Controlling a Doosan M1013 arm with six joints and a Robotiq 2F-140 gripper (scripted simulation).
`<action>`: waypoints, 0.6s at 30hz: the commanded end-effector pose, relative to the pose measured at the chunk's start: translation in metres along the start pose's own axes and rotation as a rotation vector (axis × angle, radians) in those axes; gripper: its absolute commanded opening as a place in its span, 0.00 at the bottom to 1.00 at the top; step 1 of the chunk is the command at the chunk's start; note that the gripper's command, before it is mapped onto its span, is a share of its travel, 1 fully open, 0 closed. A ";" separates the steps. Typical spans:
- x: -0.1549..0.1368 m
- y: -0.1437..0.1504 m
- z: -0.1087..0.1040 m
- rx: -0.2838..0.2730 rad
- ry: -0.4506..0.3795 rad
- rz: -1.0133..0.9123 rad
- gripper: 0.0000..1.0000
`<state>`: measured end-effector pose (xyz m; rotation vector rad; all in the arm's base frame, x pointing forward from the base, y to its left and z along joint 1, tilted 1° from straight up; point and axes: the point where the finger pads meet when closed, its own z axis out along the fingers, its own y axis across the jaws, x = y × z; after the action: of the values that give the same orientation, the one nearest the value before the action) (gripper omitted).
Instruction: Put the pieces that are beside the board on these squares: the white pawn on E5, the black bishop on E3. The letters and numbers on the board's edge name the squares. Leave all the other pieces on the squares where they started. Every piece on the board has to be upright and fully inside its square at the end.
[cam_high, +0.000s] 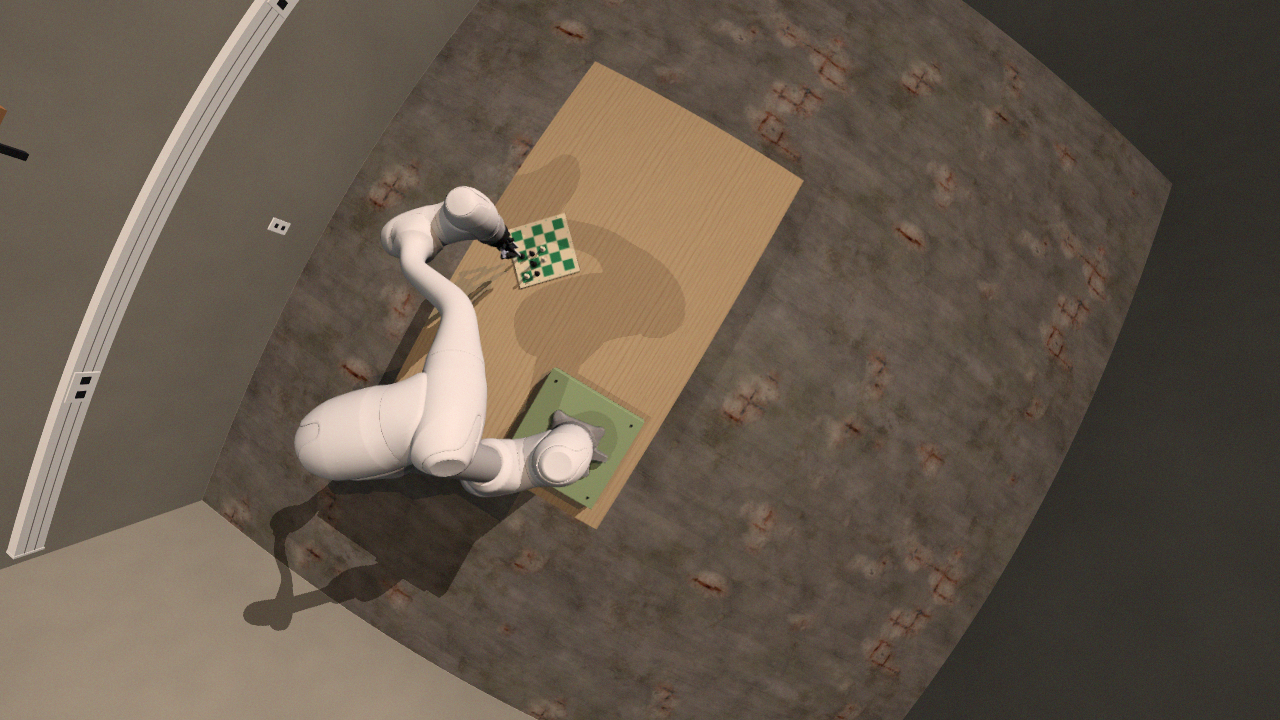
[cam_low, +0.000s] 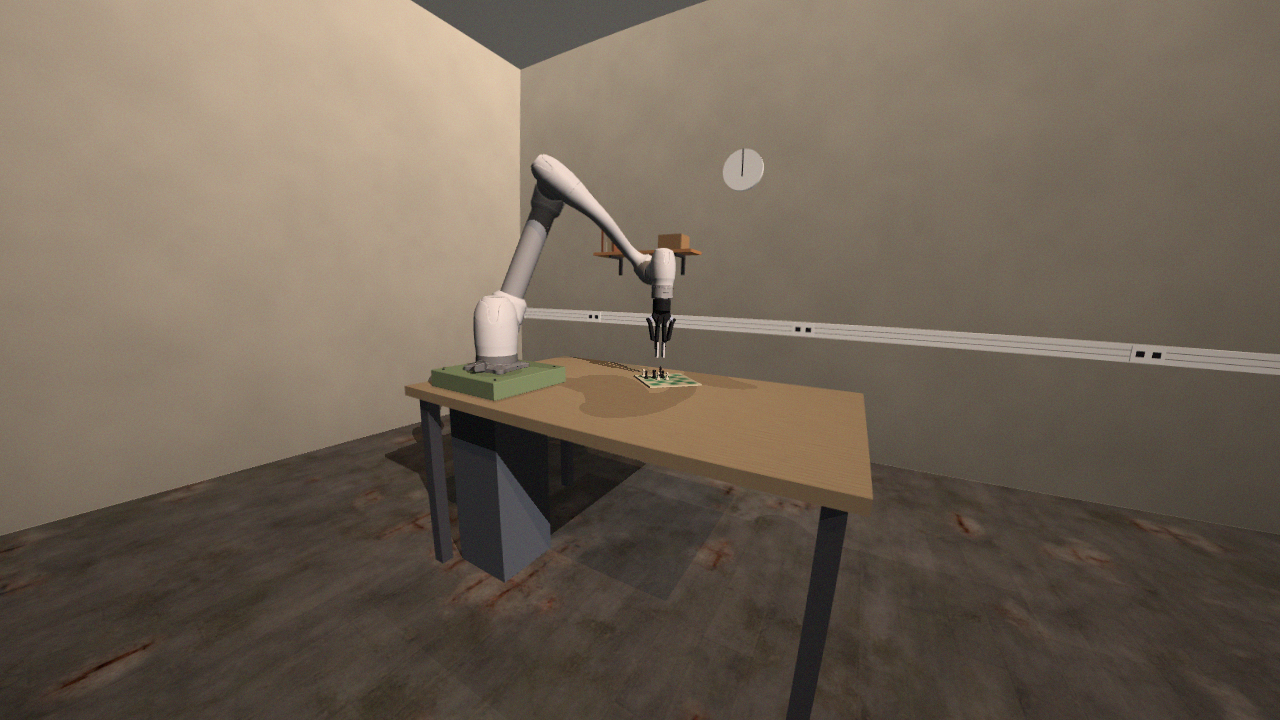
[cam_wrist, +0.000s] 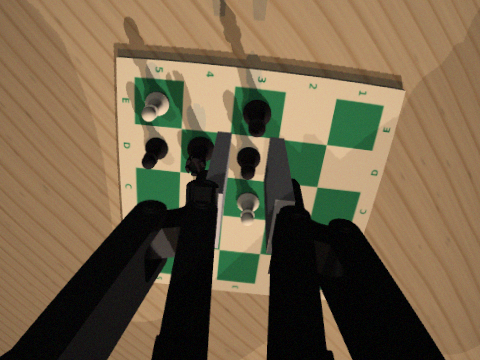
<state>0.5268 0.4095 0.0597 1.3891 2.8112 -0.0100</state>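
Note:
My gripper is open a little, with nothing between its fingertips, and hangs above the board. In the wrist view the black bishop stands upright on E3, inside the square, just beyond the fingertips. The white pawn stands upright on E5, inside its square, at the board's upper left. The bishop's head shape is hard to make out from above.
A black piece stands on D5, a taller black piece on D4 partly behind the left finger, a black piece on D3 and a white piece on C3. The green base plate is farther along the table.

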 end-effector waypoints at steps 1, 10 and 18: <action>0.001 0.002 -0.013 -0.004 -0.001 0.000 0.22; 0.001 0.002 -0.022 -0.004 -0.001 0.000 1.00; 0.001 0.002 -0.022 -0.004 -0.001 0.000 1.00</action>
<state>0.5265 0.4094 0.0769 1.3895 2.8118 -0.0127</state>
